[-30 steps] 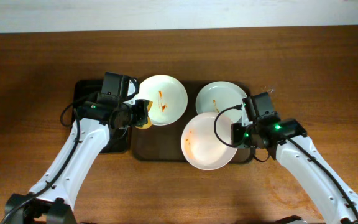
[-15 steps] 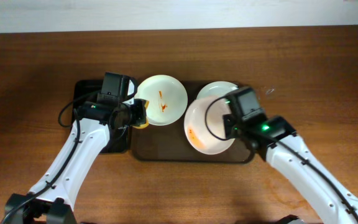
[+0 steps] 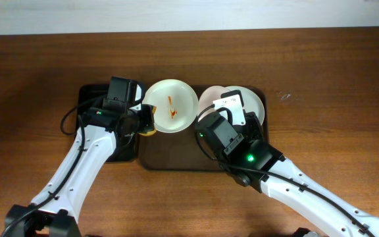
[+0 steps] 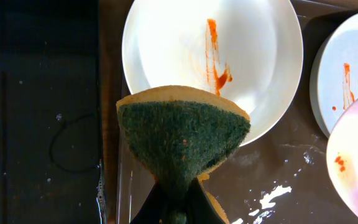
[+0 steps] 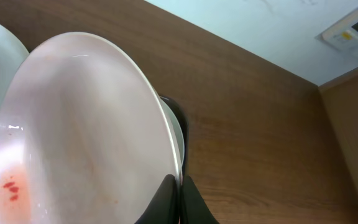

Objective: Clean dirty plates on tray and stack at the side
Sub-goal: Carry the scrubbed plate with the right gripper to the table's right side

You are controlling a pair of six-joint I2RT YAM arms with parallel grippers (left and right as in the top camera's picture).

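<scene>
My left gripper (image 3: 148,120) is shut on a yellow sponge with a green scouring face (image 4: 182,134), beside the left rim of a sauce-streaked white plate (image 3: 170,105) on the brown tray (image 3: 176,158). That plate fills the top of the left wrist view (image 4: 213,56). My right gripper (image 5: 179,186) is shut on the rim of a second plate (image 5: 79,137), tilted steeply on edge, with red spots near its lower left. In the overhead view this gripper (image 3: 221,112) holds it (image 3: 208,99) over the tray's right half. A third plate (image 3: 252,105) lies behind it with faint streaks (image 4: 347,81).
A narrower black tray (image 3: 94,99) lies against the brown tray's left side, under my left arm. Wet smears shine on the brown tray's floor (image 4: 272,199). Bare wooden table (image 3: 321,79) surrounds both trays.
My right arm has swung left and back over the tray, lifting its plate from lying flat to steeply on edge. My left gripper and sponge have stayed in place.
</scene>
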